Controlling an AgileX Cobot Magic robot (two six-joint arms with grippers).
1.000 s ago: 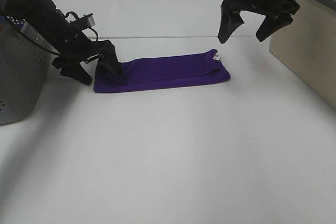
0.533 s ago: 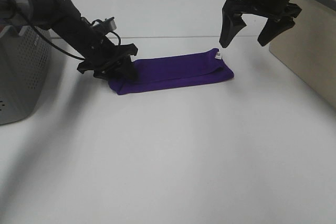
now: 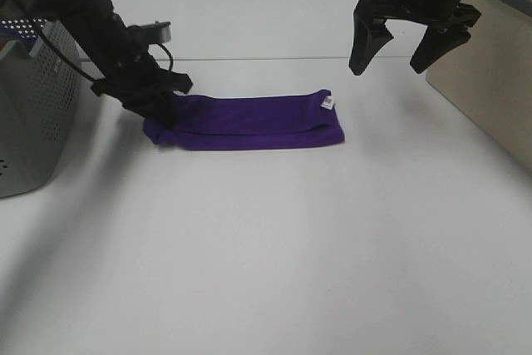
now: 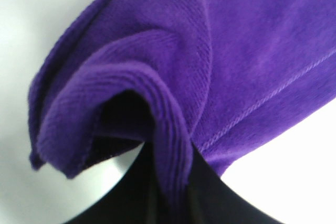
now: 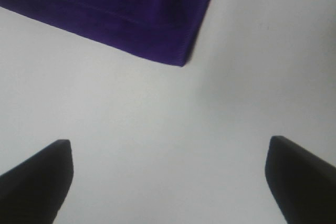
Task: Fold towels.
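Observation:
A deep purple towel (image 3: 249,121) lies folded into a long strip on the white table, with a small white tag (image 3: 327,103) at its right end. My left gripper (image 3: 160,110) is shut on the towel's left end. The left wrist view shows the towel (image 4: 220,56) bunched and pinched between the dark fingers (image 4: 210,198). My right gripper (image 3: 409,54) hangs open and empty above the table, up and to the right of the tag. The right wrist view shows the towel's corner (image 5: 131,14) and both open fingertips (image 5: 37,177).
A grey perforated basket (image 3: 33,106) stands at the left edge of the table. A beige box (image 3: 486,81) stands at the right edge. The white table (image 3: 274,239) stretches bare toward the front.
My left gripper has pulled the towel's left end back to the left and the whole strip has slid left with it. The right gripper has hardly moved.

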